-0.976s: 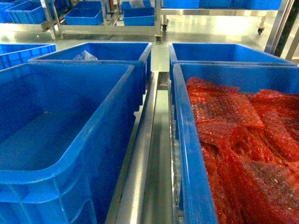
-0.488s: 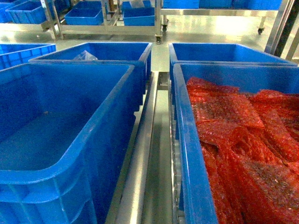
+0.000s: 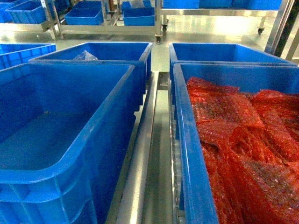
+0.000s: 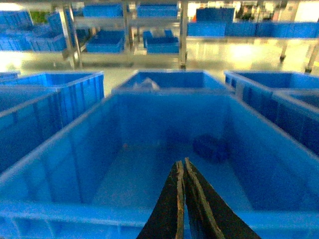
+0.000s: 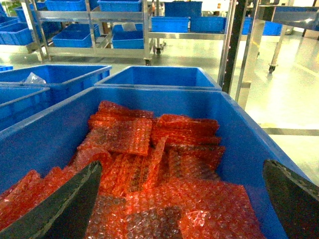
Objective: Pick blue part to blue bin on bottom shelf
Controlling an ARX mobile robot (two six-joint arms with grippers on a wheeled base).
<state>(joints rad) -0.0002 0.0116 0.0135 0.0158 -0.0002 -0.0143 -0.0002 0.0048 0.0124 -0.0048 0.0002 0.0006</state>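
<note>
A dark blue part [image 4: 212, 148] lies on the floor of a large blue bin [image 4: 65, 149], toward its far right side. My left gripper [image 4: 182, 162] is shut with nothing in it and hangs over that bin's near rim, short of the part. The same bin [image 3: 107, 135] fills the left of the head view, where neither gripper shows. My right gripper [image 5: 182, 167] is open, its fingers [image 5: 70, 204] spread wide above red bubble-wrap bags [image 5: 149, 164]. The bins stand on the bottom shelf, whose steel centre rail [image 3: 140, 158] runs between them.
The right bin [image 3: 187, 154] is heaped with red bubble-wrap bags [image 3: 243, 140]. Two more blue bins [image 3: 112, 53] stand behind, the left one holding a clear bag [image 3: 85, 56]. Steel racks with blue crates [image 3: 84, 14] line the far floor. A steel post [image 5: 244, 50] rises behind the right bins.
</note>
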